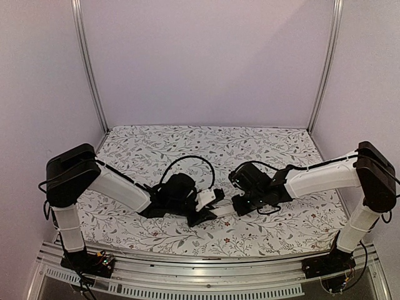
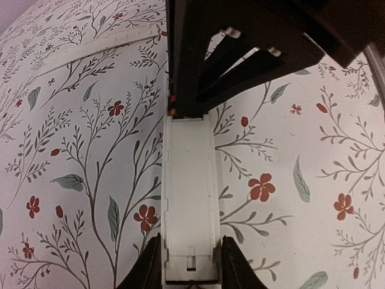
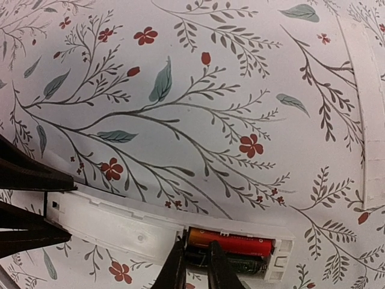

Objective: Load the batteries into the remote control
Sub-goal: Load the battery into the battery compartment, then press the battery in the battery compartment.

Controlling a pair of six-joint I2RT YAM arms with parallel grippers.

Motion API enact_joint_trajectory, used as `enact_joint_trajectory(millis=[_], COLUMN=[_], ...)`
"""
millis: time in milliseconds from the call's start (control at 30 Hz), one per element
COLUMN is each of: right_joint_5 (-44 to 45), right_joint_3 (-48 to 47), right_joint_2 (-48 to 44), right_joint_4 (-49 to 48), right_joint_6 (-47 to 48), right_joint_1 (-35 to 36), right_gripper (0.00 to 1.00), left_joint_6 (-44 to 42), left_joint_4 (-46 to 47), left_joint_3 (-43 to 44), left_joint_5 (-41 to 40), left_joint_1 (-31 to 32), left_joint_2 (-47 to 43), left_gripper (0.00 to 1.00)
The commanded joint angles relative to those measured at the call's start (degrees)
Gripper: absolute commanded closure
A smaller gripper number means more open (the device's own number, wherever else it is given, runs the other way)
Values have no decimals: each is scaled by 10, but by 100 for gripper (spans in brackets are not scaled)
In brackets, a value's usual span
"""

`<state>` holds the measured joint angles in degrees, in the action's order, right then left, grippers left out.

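Seating black cylindrical battery (image 3: 237,263) beside red-orange battery (image 3: 231,244), lower frame, in slim white plastic remote control (image 3: 120,226) clamped by left fingers (image 2: 147,268); right fingers (image 3: 177,268) nearly closed, hold untellable; next, pressing flat.

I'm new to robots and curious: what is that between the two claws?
The white remote control bridges them: the left gripper clamps one end, the right gripper reaches the other. The left wrist view shows it best.

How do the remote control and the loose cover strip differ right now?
The remote control is gripped between the left gripper's jaws; the cover strip lies loose on the table. The remote looks wider, with an open battery slot; the strip is thin and plain. Both are white and long.
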<state>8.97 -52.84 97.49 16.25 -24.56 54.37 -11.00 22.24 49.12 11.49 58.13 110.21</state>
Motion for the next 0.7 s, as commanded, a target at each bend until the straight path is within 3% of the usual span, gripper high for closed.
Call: enact_joint_trajectory(millis=[0, 267, 433, 500, 600, 667], right_joint_5=[-5, -65, -104, -108, -122, -133], right_joint_3=[28, -53, -58, -52, -39, -35], right_joint_2=[32, -42, -68, -75, -72, -59], right_joint_4=[45, 68, 69, 67, 61, 58], right_joint_6=[0, 38, 44, 40, 26, 20], right_joint_1=[0, -6, -29, -37, -53, -59], right_gripper=[85, 64, 62, 72, 97, 100], left_joint_6=[-9, -12, -10, -9, -10, -9], left_joint_4=[-19, -22, -25, -25, -26, -26], left_joint_3=[-3, 0, 5, 5, 6, 7], left_joint_5=[-1, -4, -1, 0, 1, 2], left_joint_1=[3, 1, 1, 1, 1, 1], left_joint_2=[13, 17, 18, 18, 18, 18], left_gripper=[83, 81, 80, 80, 80, 79])
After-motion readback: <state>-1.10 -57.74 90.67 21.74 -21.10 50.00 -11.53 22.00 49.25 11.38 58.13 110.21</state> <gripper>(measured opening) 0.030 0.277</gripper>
